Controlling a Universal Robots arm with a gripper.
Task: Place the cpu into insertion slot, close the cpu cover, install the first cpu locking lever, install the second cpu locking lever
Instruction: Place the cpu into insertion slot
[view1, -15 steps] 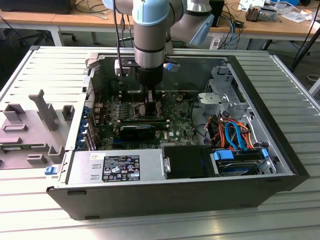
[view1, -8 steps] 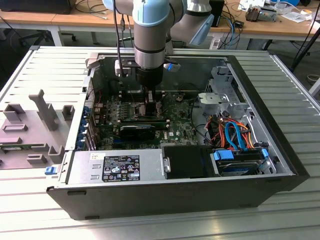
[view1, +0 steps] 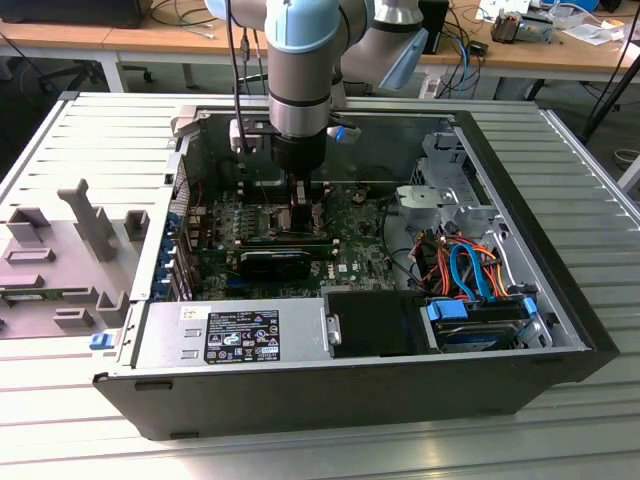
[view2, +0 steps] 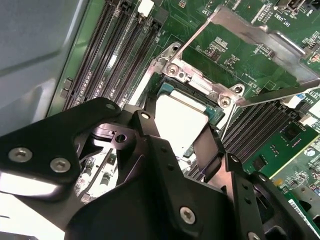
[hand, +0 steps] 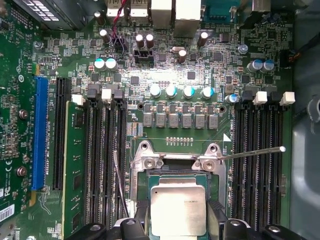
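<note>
Here, in the exterior view, the arm reaches down into the open computer case (view1: 300, 400) on the slatted desk (view1: 60, 420), with its pincer (view1: 300, 200) low over the motherboard (view1: 355, 255).

In the second wrist view the pincer is closed on the cpu (view2: 180, 120) at two opposite edges, directly over the insertion slot (view2: 172, 91). The cpu cover (view2: 250, 45) stands raised and clear, a tilt the first wrist view does not convey.

The first wrist view instead shows the cpu (hand: 177, 212) lying square inside the slot's rim. I cannot tell whether it is seated. Doing this well, I judge, means keeping the chip level and aligned, without pressing.
</note>
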